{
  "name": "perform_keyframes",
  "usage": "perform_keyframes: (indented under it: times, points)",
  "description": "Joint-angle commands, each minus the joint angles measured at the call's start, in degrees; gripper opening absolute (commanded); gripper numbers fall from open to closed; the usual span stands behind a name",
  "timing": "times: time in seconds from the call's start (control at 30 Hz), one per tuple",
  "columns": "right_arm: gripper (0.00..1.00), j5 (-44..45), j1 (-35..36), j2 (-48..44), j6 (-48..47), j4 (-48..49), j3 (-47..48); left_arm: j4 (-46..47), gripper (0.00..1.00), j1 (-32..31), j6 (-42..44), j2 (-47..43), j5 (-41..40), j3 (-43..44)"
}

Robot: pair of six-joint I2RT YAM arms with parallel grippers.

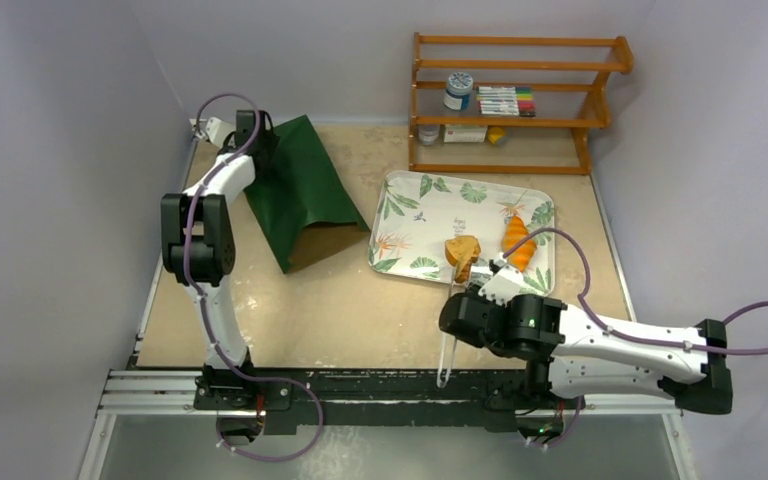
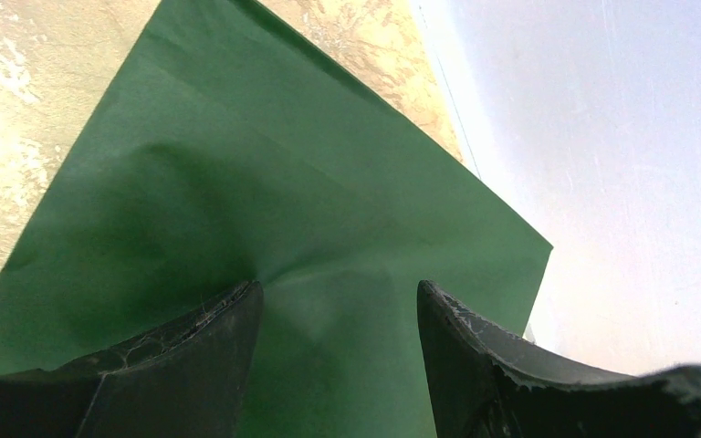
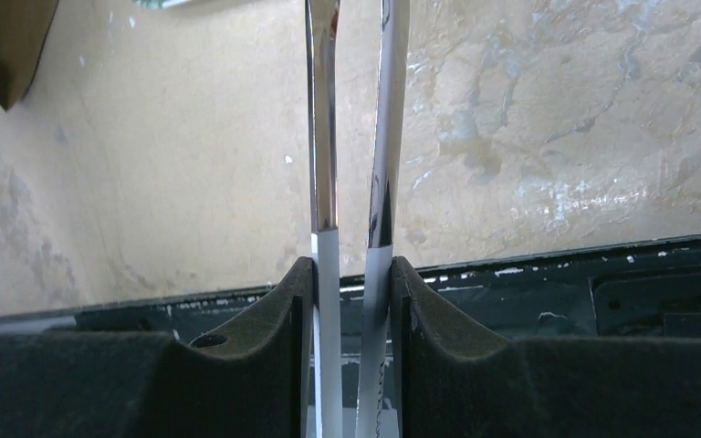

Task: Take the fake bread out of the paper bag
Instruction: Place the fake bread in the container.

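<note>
The dark green paper bag (image 1: 300, 190) lies on the table at the far left, with its brown open mouth (image 1: 325, 243) facing the table's near edge. My left gripper (image 1: 248, 132) is at the bag's far closed end. In the left wrist view its jaws (image 2: 340, 292) stand apart with the bag's green side (image 2: 265, 192) between and behind them. An orange ridged bread piece (image 1: 518, 243) lies on the leaf-patterned tray, and a tan bread piece (image 1: 462, 252) is held in the tongs' tips. My right gripper (image 1: 453, 322) (image 3: 351, 265) is shut on metal tongs (image 1: 446, 352) (image 3: 324, 137) with white handles.
A wooden shelf (image 1: 515, 100) stands at the back right and holds a jar (image 1: 458, 90), markers and small boxes. A black rail (image 1: 360, 385) runs along the table's near edge, just under the tongs. Walls close in the left, right and far sides.
</note>
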Motion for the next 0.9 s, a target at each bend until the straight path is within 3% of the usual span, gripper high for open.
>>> perform_keyframes:
  times: [0.0, 0.13, 0.3, 0.7, 0.87]
  points:
    - [0.17, 5.4, -4.3, 0.5, 2.6, 1.5, -0.1, -5.8, 0.64, 0.7, -0.3, -1.0, 1.7, -4.3]
    - [0.17, 1.9, -17.5, 1.6, -15.0, 16.6, -2.2, -5.0, 0.64, 0.7, -0.6, -2.0, 2.1, -6.3]
    - [0.18, -1.6, -27.6, 8.7, -26.2, 25.6, -1.2, -5.1, 0.64, 0.7, -0.6, -2.6, 2.7, -7.3]
    - [0.23, -8.4, -38.7, 14.6, -33.4, 38.7, -7.9, -5.9, 0.64, 1.5, 1.2, -4.7, 3.1, -8.5]
    - [0.37, -9.2, -40.2, 16.4, -33.2, 39.3, -8.5, -5.9, 0.64, 1.6, 1.6, -5.2, 3.1, -9.3]
